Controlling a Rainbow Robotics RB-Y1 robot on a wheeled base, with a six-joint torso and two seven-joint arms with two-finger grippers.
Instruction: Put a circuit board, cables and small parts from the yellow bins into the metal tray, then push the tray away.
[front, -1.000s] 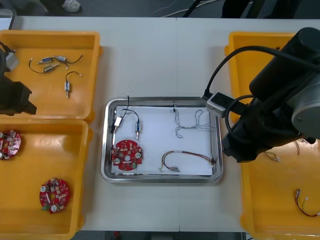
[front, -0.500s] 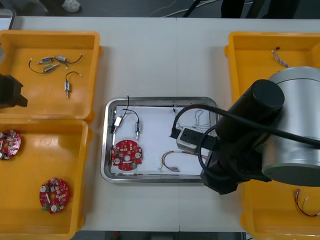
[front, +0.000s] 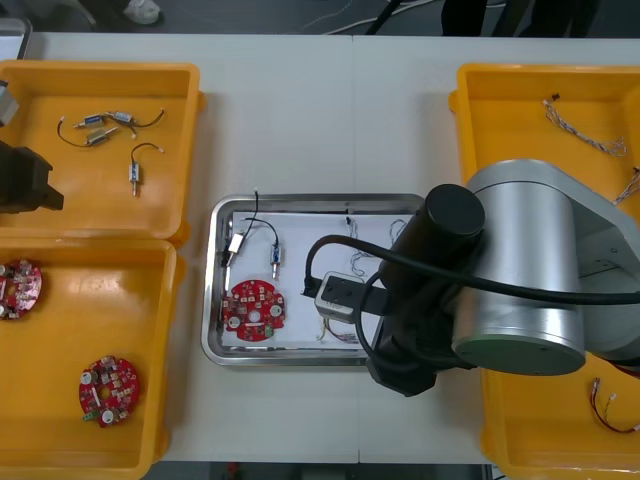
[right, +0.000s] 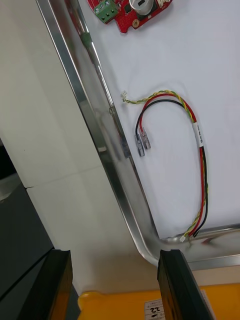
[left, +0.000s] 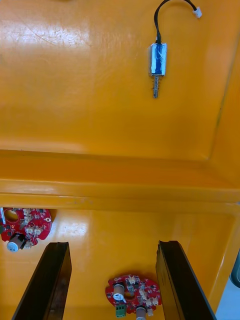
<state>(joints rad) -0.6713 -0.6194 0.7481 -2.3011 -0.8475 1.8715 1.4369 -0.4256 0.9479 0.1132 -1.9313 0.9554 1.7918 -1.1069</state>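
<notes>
Judged at push step, probably; metal tray (right: 82, 115) stocked. Right gripper (right: 114, 255) spread, empty, by near corner; rim contact needed. Left gripper (left: 112, 245) spread over yellow bins (left: 100, 100).

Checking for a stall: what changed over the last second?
The right gripper swung left from over the right yellow bins to the metal tray's near right corner, jaws open, nothing gripped. Tray and its circuit board unmoved; left gripper parked, open, over the left bins.
</notes>
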